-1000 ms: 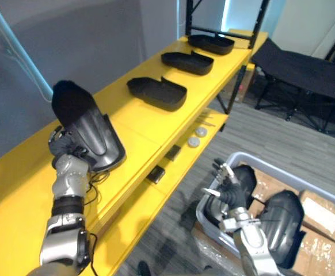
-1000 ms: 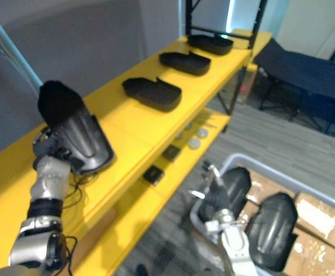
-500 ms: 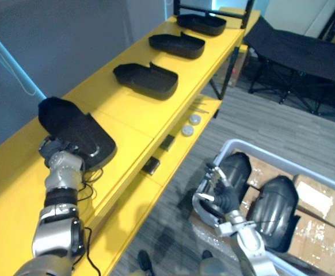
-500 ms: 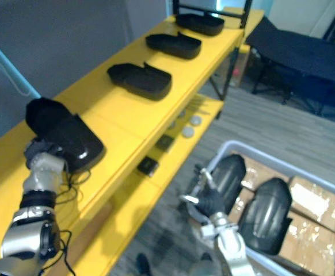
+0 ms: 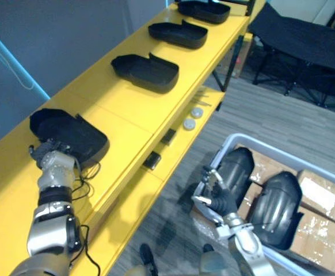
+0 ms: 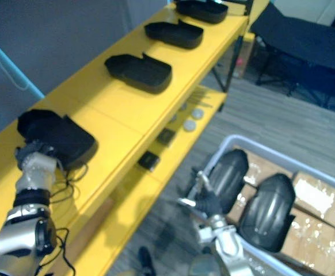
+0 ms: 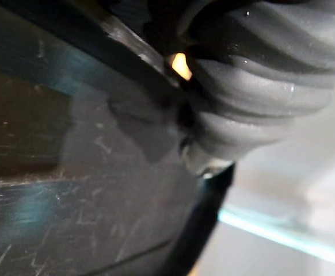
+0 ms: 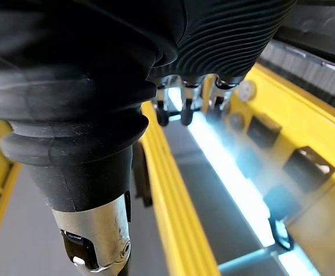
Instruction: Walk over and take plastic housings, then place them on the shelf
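Observation:
A black plastic housing [image 5: 69, 133] lies flat, hollow side up, on the yellow shelf top [image 5: 121, 109]. My left hand [image 5: 51, 160] rests at its near edge, touching it, and its grey ribbed cover [image 7: 259, 80] shows pressed close to the housing's scratched surface [image 7: 69, 190]. Three more housings [image 5: 146, 70] [image 5: 177, 33] [image 5: 213, 10] lie in a row farther along the shelf. My right hand [image 5: 220, 198] hangs open and empty, low beside a grey bin [image 5: 282, 152] that holds two more housings [image 5: 238, 168] [image 5: 278, 202].
The lower yellow shelf carries two small round discs [image 5: 193, 118] and two small black boxes [image 5: 153, 161]. Cardboard boxes [image 5: 323, 198] sit inside the bin. A black folding cot [image 5: 305, 40] stands at the far right on the grey floor.
The housing at my left hand has gone from standing tilted up to lying flat on the shelf. The camera has shifted a little; my right hand stays by the bin.

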